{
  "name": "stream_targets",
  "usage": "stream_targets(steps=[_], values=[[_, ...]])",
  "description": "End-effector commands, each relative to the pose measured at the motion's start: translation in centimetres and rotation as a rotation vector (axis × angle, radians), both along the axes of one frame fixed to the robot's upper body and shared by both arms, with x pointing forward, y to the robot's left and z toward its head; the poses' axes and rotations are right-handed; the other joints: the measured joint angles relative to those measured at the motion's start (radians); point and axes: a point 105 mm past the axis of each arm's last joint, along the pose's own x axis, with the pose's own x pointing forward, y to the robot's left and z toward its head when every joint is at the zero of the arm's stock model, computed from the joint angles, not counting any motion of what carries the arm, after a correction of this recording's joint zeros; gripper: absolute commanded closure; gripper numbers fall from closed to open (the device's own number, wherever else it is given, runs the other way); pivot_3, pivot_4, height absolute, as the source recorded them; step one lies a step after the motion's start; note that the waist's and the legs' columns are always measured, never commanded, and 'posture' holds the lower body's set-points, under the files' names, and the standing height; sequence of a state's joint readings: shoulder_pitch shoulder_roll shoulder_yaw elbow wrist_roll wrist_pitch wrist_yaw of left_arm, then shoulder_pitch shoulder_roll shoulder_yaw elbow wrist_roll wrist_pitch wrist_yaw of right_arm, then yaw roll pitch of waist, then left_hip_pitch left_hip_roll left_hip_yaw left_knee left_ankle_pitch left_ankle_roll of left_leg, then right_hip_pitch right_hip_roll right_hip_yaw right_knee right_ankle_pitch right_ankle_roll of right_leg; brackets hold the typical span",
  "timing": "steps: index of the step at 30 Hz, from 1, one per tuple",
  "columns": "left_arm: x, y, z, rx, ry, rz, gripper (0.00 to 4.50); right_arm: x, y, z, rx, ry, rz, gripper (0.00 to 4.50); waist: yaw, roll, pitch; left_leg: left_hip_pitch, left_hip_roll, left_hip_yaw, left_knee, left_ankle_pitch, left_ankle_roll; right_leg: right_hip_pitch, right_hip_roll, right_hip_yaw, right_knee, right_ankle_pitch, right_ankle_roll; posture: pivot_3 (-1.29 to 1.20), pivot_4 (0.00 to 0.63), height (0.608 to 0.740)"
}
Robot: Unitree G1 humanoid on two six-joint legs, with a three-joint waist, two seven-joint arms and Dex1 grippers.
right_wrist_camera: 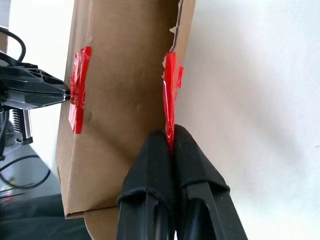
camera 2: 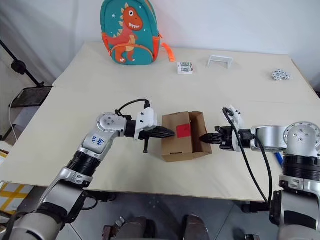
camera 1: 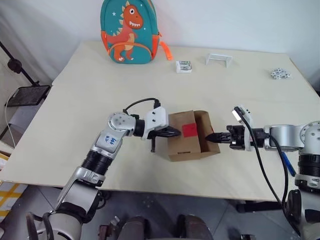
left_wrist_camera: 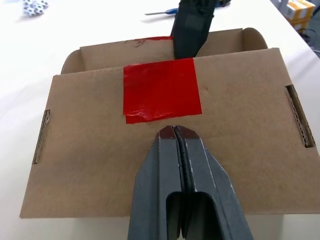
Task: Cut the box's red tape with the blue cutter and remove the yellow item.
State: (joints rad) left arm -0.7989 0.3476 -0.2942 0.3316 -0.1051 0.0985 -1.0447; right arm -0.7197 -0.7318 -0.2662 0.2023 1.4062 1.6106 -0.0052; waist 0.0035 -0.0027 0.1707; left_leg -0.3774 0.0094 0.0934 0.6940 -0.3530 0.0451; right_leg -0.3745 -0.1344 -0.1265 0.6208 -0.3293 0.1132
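Brown cardboard box near the front edge of the tabletop, about midway along it, lid flap lifted and standing up on the robot's right side. Red tape split in two: one square patch on the box's top panel, a second strip on the edge of the raised flap. Left gripper pressed flat against the top panel just beside the red patch, fingers together, nothing between them. Right gripper at the flap's edge, fingers pinched tight on the flap right where the red strip runs. Blue cutter lying on the tabletop near the front right corner, partly hidden behind the right arm, well apart from the box. Inside of the box not visible, so no telling about the yellow item.

Along the far edge: dinosaur backpack upright, small packet beside it, white bracket, then a cluster of small white pieces toward the far right corner.
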Motion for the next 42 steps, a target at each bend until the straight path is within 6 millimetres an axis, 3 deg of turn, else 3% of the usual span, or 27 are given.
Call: stream_targets(steps=[1,9,19,36,42], values=[[0.6,0.4,-3.0,0.102,0.063,0.06,4.5,-0.3,0.2,3.0,-0.021,-0.107,0.028,4.45,0.001,0.0,0.0,0.0,0.0,0.0,0.0,0.0,0.0,0.0,0.0,0.0,0.0,0.0,0.0,0.0,0.15,0.74],[0.9,-0.6,-3.5,0.106,0.066,0.062,4.5,-0.6,0.3,4.4,-0.112,-0.167,-0.005,4.45,0.016,0.0,0.0,-0.001,0.0,-0.001,0.0,0.0,0.0,0.0,0.0,-0.002,-0.001,0.0,0.0,0.0,0.15,0.74],[0.7,-3.2,-3.7,0.059,0.076,0.035,4.5,0.3,-1.5,5.7,-0.478,-0.284,-0.167,4.45,0.025,0.0,0.0,-0.009,0.0,-0.006,0.005,-0.001,0.001,-0.002,0.0,-0.008,-0.004,0.001,0.001,0.0,0.15,0.74],[0.9,-6.6,-3.7,-0.011,0.076,0.02,4.5,-1.6,0.1,8.1,-0.554,-0.394,-0.184,4.45,0.038,0.0,0.0,-0.013,-0.005,-0.01,0.005,0.0,0.005,0.0,-0.001,-0.011,-0.011,0.003,0.006,0.0,0.15,0.74],[1.0,-7.2,-3.5,-0.027,0.07,0.023,4.5,-1.8,0.5,7.8,-0.589,-0.413,-0.191,4.45,0.047,0.0,0.0,-0.015,-0.007,-0.01,0.005,0.0,0.008,-0.001,-0.002,-0.011,-0.013,0.004,0.008,0.0,0.15,0.74]])
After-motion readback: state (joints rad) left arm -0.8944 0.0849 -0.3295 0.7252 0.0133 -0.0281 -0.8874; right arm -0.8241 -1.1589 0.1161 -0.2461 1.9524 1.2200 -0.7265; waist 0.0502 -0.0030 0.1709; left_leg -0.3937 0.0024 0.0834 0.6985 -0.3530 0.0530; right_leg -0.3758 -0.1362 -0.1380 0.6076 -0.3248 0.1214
